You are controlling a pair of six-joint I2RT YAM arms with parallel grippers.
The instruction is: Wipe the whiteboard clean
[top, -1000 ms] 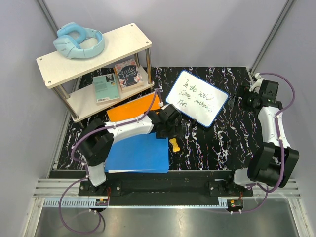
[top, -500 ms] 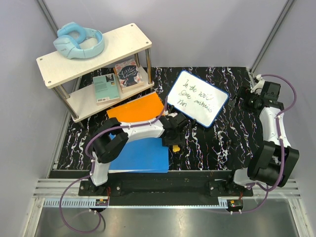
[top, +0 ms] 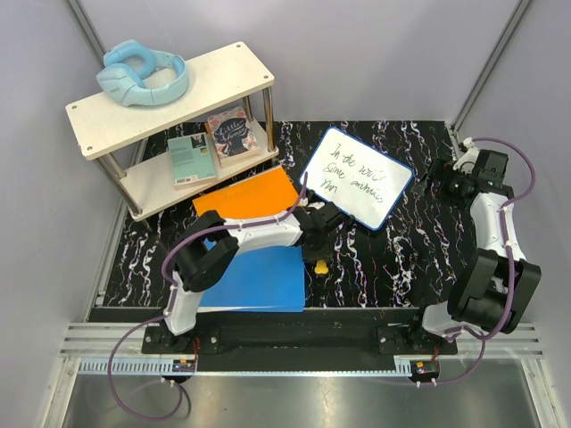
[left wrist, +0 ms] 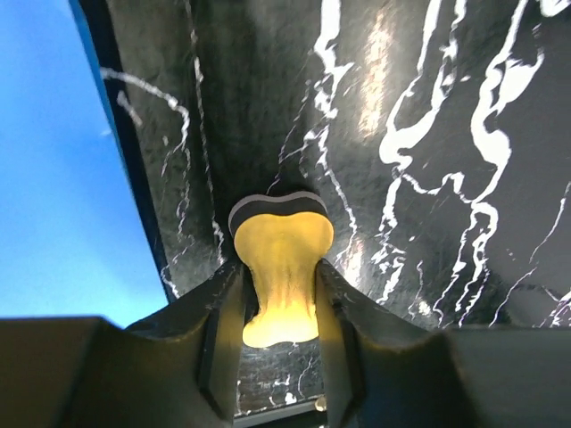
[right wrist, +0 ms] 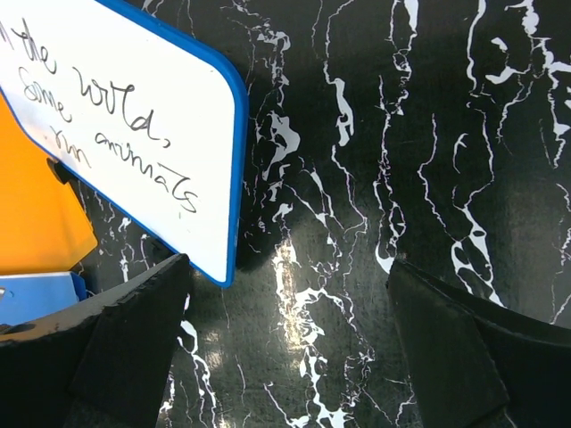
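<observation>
Handwriting in black marker runs in three lines across the left part of the whiteboard (top: 357, 178), which lies flat on the black, white-veined table (top: 419, 250), toward the far middle and turned so that one rounded corner points at the arms. Its left corner sits just beside the orange folder (top: 245, 198); whether the two touch is hard to tell. The left hand (left wrist: 278, 308) is just in front of the board's near-left edge but apart from it, closed narrowly on a yellow, bone-shaped eraser (left wrist: 282, 267). Its two dark fingers (left wrist: 223, 330) press against the narrow waist of the eraser from both sides. The wider end of the eraser, backed by a dark grey layer, sticks out beyond the fingertips over the table. From the top view only a bit of yellow shows below the hand, and I cannot tell whether the eraser rests on the table or hangs just above it. A blue folder (top: 254, 281) lies just to the left of this hand, near the arm bases and partly under the arm. The right hand (top: 451, 183) hovers to the right of the whiteboard, near its right corner, spread wide with nothing between its fingers (right wrist: 107, 357). At far left stands a two-tier wooden shelf (top: 223, 67) with a light blue headset (top: 143, 73) on top and two books (top: 192, 159) on the lower board.
</observation>
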